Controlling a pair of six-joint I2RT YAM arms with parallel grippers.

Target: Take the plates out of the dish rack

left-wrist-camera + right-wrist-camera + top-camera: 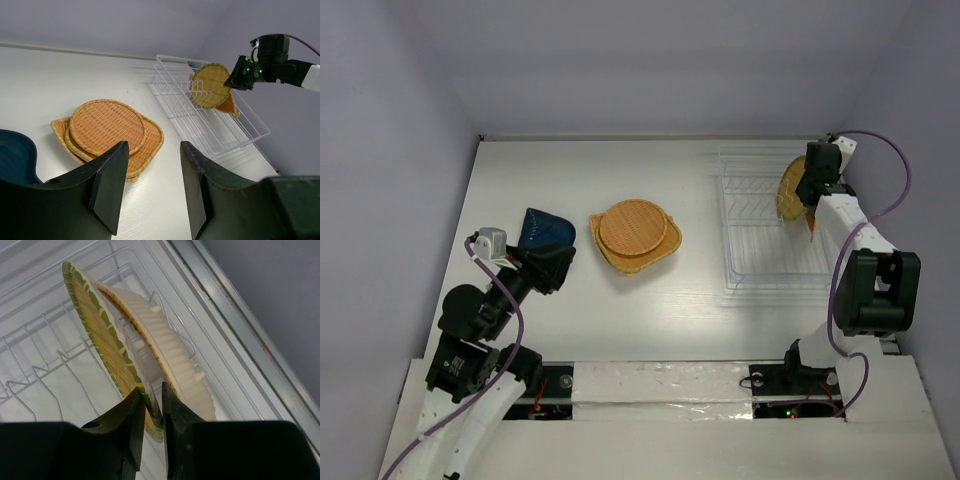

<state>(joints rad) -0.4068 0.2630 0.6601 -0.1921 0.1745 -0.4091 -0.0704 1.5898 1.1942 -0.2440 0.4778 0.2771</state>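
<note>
The white wire dish rack (760, 272) stands at the right. Two woven plates stand upright in it: a yellow round one with a green rim (95, 325) and, behind it, an orange-rimmed pointed one (172, 357). My right gripper (154, 407) is shut on the lower rim of the green-rimmed plate (791, 190); it also shows in the top view (810, 188). A round orange plate (632, 226) lies on a large rounded-square one (665, 247) at mid-table. The dark blue dish (544, 228) lies to their left. My left gripper (154, 146) is open and empty, next to the blue dish.
The rack's rows of upright prongs (197, 92) stand left of the held plate. A metal rail (235, 320) at the table's right edge runs close beside the rack. The side wall rises just beyond it.
</note>
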